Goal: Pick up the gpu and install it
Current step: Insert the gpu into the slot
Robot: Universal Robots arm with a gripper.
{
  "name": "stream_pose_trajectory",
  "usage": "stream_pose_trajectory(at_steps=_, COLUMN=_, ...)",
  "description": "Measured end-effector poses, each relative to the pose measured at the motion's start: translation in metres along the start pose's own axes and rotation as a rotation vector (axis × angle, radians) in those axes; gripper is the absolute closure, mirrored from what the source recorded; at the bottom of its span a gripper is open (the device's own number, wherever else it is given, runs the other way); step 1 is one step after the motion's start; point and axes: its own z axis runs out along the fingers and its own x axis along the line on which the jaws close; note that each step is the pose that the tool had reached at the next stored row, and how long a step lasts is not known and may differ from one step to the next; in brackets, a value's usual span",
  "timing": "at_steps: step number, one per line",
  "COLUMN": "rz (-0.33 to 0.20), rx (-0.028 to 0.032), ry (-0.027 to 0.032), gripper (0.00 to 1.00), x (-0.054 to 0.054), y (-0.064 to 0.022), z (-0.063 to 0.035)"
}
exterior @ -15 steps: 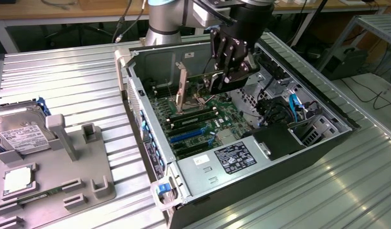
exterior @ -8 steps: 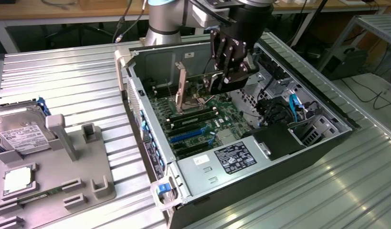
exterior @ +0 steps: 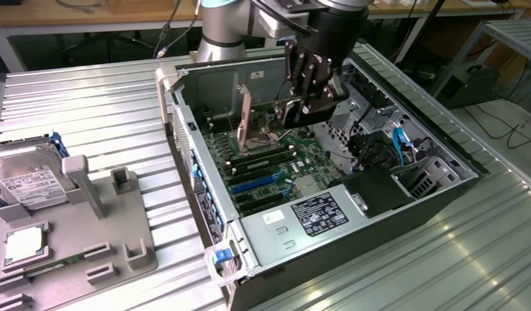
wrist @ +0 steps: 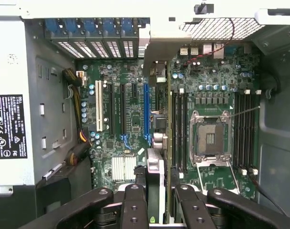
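1. Okay, the gpu (exterior: 245,120) is a thin flat card, so probably light and stiff. It looks fragile too: bare board and a connector edge that shouldn't be knocked or twisted.
2. Best hold, judging by shape, is across the two flat faces, near the top edge and away from the connector edge. The silver end bracket is the other sturdy part. The flat faces could slip if pinched loosely.
3. Where it is: in the air, on edge, inside the open computer case (exterior: 438,139) and above the motherboard (wrist: 130,95). It isn't seated in anything.
4. In the wrist view the gpu (wrist: 157,143) shows edge-on, running between the fingers toward the rear slot covers. It hangs just beside the line of the long blue slot (wrist: 146,109), between that slot and the RAM slots. I can't tell whether it is exactly over the slot.
5. Tool (exterior: 306,115): narrowed to a partial gap, pinching the gpu across its flat faces with a finger on each side. It touches nothing else that I can see.
6. In the wrist view the tool (wrist: 158,198) has dark fingers (wrist: 135,205) on both sides of the card edge.
7. A hard drive (exterior: 27,178) sits in a gray holder on the surface (exterior: 101,103), well apart from the case and not involved.
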Motion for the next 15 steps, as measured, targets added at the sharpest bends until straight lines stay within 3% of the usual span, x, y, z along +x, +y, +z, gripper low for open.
stream_pose_trajectory(at_steps=15, rz=0.0, rx=-0.0001, ry=0.0002, gripper=0.72, x=-0.0073, y=0.0009, z=0.006)
